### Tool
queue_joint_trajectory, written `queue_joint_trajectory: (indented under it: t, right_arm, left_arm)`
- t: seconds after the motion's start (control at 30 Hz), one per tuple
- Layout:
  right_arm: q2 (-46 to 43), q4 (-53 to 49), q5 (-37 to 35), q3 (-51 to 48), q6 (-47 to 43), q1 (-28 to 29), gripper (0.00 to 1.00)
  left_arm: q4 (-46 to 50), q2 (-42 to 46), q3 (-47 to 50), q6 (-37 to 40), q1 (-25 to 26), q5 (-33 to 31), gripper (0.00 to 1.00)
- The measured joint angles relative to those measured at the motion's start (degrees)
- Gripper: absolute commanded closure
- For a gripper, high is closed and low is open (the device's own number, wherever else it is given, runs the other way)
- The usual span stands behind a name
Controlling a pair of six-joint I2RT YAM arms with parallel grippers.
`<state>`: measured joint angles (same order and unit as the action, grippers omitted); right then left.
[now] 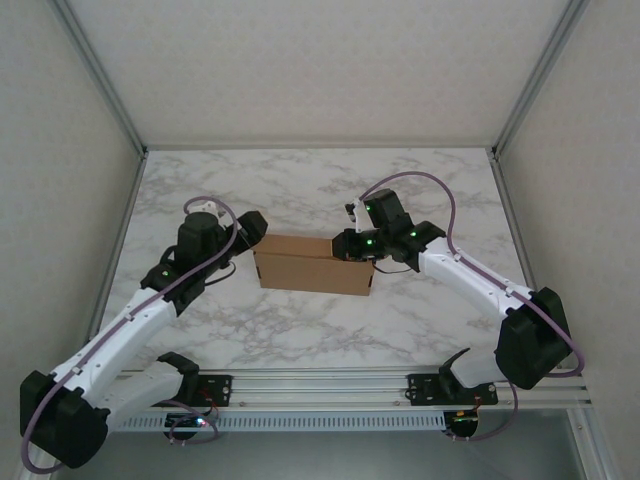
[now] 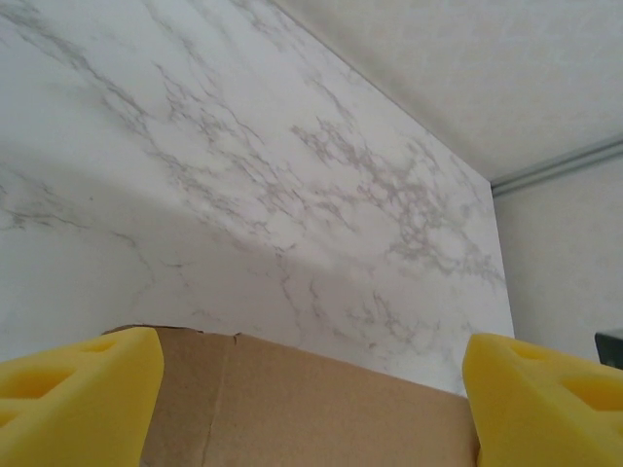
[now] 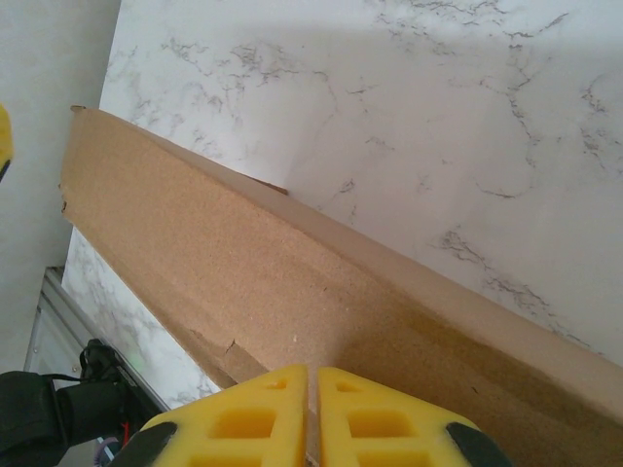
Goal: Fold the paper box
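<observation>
- L tool: yellow pads held apart, plain brown cardboard box seen betw. them.
- R tool: pads pressed together, box wall just ahead.

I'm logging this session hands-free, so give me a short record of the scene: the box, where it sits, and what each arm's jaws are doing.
object: paper box, plain brown cardboard, standing as a shallow rectangular shape
surface: marble table, box near its middle
left jaws: wide apart at the box's left end, a cardboard panel between the yellow pads
right jaws: shut, at the box's right end, against a cardboard panel; unclear whether they pinch it
</observation>
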<state>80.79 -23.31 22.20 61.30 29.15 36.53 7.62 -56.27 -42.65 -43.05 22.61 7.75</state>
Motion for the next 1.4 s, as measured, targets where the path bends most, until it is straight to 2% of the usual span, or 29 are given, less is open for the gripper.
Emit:
queue_joint_trajectory:
  t: [0.17,0.47,0.7,0.93,1.13,1.4]
  right_arm:
    - [0.0,0.0,0.0,0.0,0.0,0.0,0.88]
    - [0.0,0.2,0.2,0.0,0.1,0.0,0.88]
    - [0.1,0.3,0.3,0.0,0.1,0.0,0.88]
    - [0.1,0.2,0.3,0.0,0.1,0.0,0.87]
    - [0.1,-1.0,0.2,0.9,-0.3,0.2,0.77]
    - [0.1,-13.1,-3.4,8.0,-5.3,0.1,0.6]
  left_arm:
    - [-0.6,-0.5,0.2,0.3,0.0,1.9,0.21]
    - [-7.0,-2.6,4.9,-2.8,0.0,6.8,0.2]
    - [-13.5,-2.1,8.5,-6.3,0.0,7.5,0.2]
    - [-15.7,-1.6,9.9,-8.2,0.0,7.5,0.2]
    - [-13.0,0.1,9.5,-7.2,0.0,6.1,0.18]
    - [0.3,0.5,-3.8,1.9,0.0,-0.9,0.14]
